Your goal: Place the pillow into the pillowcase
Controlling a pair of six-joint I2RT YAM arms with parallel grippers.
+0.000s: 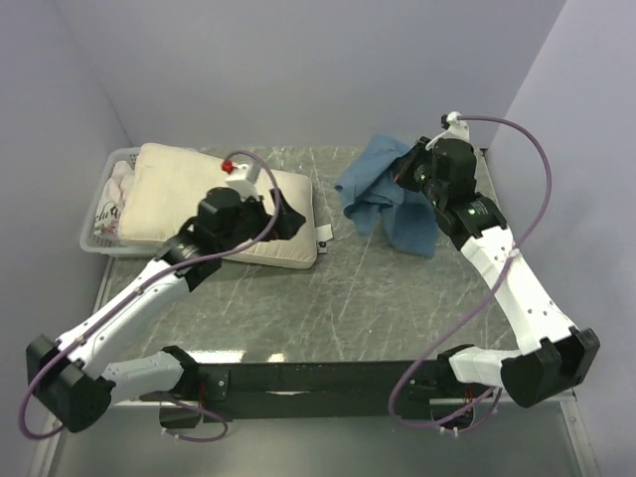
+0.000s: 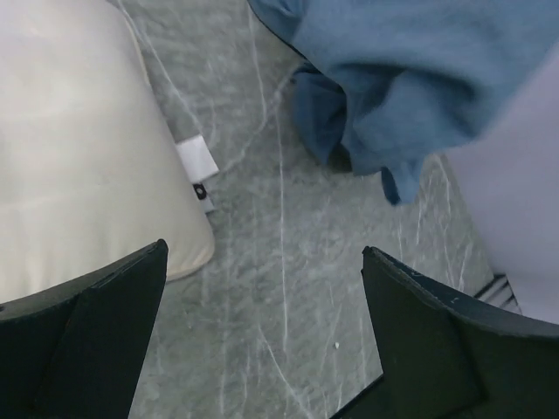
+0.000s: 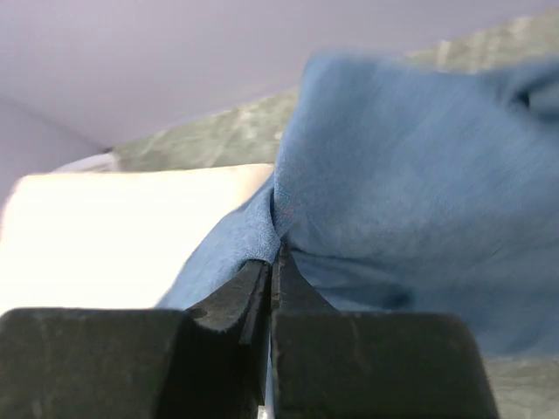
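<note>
Table [image 1: 378, 298]: green marbled top. The pillow [image 1: 179, 189] lies flat on its far-left part and is the reference for everything below.

- Pillowcase [image 1: 383, 194]: right of the pillow, bunched and wrinkled, with a strip of bare table between them. None of the pillow is inside it.
- Basket [image 1: 91, 238]: white, against the pillow's left end, which overlaps its rim. There is printed cloth [image 1: 114, 194] inside.
- Right gripper [image 3: 272, 271]: right of the pillow, clenched on a fold of the pillowcase.
- Left gripper [image 2: 262, 340]: over the pillow's right edge, jaws spread wide, grasping nothing.
- White tag [image 2: 196, 161]: at the pillow's right edge, lying on the table.
</note>
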